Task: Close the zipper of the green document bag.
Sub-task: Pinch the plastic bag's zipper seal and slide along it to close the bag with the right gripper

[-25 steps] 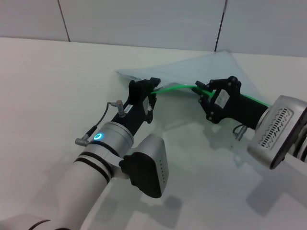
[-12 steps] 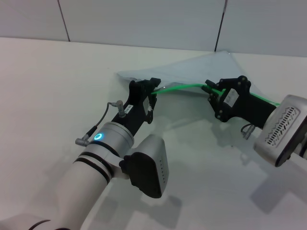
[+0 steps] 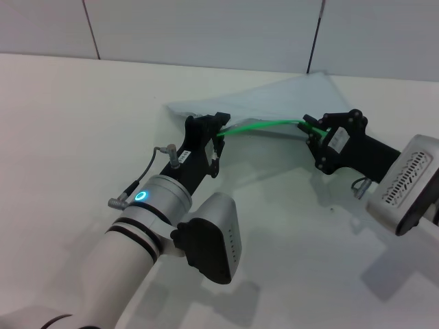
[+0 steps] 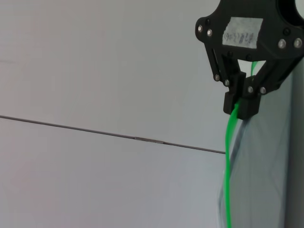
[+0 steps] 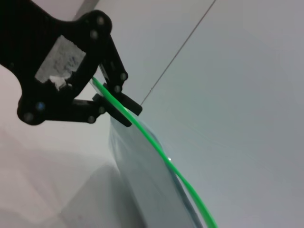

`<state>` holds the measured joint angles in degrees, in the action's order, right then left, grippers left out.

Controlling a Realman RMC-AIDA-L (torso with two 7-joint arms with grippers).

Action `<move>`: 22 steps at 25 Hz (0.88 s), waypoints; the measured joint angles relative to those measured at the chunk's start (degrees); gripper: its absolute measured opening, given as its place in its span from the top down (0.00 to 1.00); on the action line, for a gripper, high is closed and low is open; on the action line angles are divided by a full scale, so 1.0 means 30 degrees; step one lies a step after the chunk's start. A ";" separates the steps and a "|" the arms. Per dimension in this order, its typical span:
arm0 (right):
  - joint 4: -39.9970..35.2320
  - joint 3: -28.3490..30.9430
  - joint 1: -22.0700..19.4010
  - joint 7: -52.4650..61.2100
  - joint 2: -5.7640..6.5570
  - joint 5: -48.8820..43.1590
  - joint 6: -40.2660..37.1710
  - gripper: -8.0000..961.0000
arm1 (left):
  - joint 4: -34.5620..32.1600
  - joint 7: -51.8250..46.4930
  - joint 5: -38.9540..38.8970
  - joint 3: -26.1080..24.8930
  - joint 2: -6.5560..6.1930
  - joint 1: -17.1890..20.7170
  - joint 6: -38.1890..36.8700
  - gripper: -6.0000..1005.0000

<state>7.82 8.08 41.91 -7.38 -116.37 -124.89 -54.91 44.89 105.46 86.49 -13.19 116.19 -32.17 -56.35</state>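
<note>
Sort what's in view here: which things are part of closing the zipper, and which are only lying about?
Part of the job:
green document bag
zipper, stretched between the grippers
left gripper, shut on the zipper's end
right gripper, shut on the zipper farther along

Lying about:
nothing loose; only the white table and the wall

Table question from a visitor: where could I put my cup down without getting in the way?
The table is bare on the robot's left, beside the left gripper, and near the front between both arms. It is crowded in the middle: both grippers pinch the zipper of the green document bag, the right gripper farther along it.
</note>
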 joint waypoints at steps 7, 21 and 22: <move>-0.0330 0.0113 -0.0061 0.0031 -0.0001 0.0000 0.0050 0.91 | -0.0012 0.0001 0.0000 0.0000 0.0001 -0.0001 0.0026 0.94; -0.0926 0.1121 -0.0498 0.0069 0.0023 0.0000 0.0535 0.91 | -0.0025 0.0001 0.0000 0.0036 0.0001 -0.0009 0.0092 0.94; -0.0978 0.1197 -0.0524 0.0077 0.0027 0.0000 0.0558 0.91 | -0.0025 0.0001 0.0000 0.0045 0.0001 -0.0019 0.0092 0.94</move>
<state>4.88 11.67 40.34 -7.15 -116.28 -124.89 -53.23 44.82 105.47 86.48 -13.05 116.19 -32.22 -56.07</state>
